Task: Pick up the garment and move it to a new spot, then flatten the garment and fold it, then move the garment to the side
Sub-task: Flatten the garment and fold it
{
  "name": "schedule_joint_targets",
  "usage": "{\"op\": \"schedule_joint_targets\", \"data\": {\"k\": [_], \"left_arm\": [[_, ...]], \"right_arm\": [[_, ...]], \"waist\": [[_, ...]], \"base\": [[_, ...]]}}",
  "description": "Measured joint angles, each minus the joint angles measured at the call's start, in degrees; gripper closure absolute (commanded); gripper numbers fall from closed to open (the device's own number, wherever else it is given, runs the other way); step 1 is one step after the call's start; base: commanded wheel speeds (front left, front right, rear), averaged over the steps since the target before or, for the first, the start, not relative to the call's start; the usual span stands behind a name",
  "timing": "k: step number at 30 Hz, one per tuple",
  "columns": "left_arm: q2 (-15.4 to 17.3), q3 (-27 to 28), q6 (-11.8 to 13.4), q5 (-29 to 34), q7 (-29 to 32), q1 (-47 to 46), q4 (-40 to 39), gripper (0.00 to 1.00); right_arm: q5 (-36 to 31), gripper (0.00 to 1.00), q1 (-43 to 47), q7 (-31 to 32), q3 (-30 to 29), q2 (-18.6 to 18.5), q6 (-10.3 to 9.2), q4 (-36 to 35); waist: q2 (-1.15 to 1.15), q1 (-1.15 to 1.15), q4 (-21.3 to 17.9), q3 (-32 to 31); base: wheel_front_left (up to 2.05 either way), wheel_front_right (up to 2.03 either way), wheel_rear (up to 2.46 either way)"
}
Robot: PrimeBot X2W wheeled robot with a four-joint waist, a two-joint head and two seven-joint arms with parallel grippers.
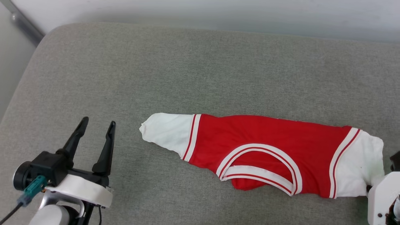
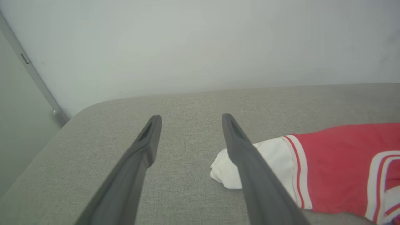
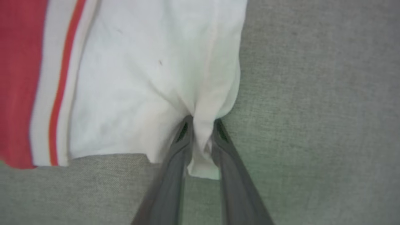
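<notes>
Left pincer (image 1: 98, 121) hangs open and empty near the left-hand sleeve (image 1: 167, 132) of the garment (image 1: 265, 140), which lies long axis left-to-right on the grey cushion (image 1: 187, 68), its right-hand sleeve (image 3: 150, 78) clamped in the right pincer (image 3: 202, 121)

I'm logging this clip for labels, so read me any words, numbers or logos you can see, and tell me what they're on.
None can be read.
The garment shows plain red cloth, white sleeves and striped trim, with no print on the side facing up.
The left hand and the grey cushion carry no markings.
</notes>
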Motion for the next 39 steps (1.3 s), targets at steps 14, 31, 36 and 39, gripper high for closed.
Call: {"op": "schedule_joint_targets", "data": {"k": [14, 31, 36, 39], "left_arm": [[7.3, -5.7, -5.1, -9.6, 35.8, -10.6, 4.6, 0.00], [7.1, -9.4, -6.9, -12.3, 48.1, -20.1, 11.0, 0.00], [7.1, -11.1, -8.1, -12.3, 50.2, -21.4, 12.7, 0.55], [6.8, -11.9, -9.0, -13.1, 51.1, -22.0, 13.5, 1.00]], "right_arm": [[0.5, 1.00, 3.5, 0.7, -0.5, -1.6, 0.10, -9.5], [-0.9, 1.00, 2.6, 1.0, 1.5, 1.3, 0.09, -14.7], [-0.9, 1.00, 2.6, 1.1, 1.5, 1.4, 0.09, -15.2], [-0.9, 1.00, 2.4, 1.1, 1.6, 1.4, 0.08, -15.2]], "waist": [[0.00, 0.00, -4.2, 2.7], [0.00, 0.00, -7.5, 8.3], [0.00, 0.00, -7.9, 9.1], [0.00, 0.00, -8.0, 9.1]], "base": [[0.00, 0.00, 0.00], [0.00, 0.00, 0.00], [0.00, 0.00, 0.00], [0.00, 0.00, 0.00]]}}
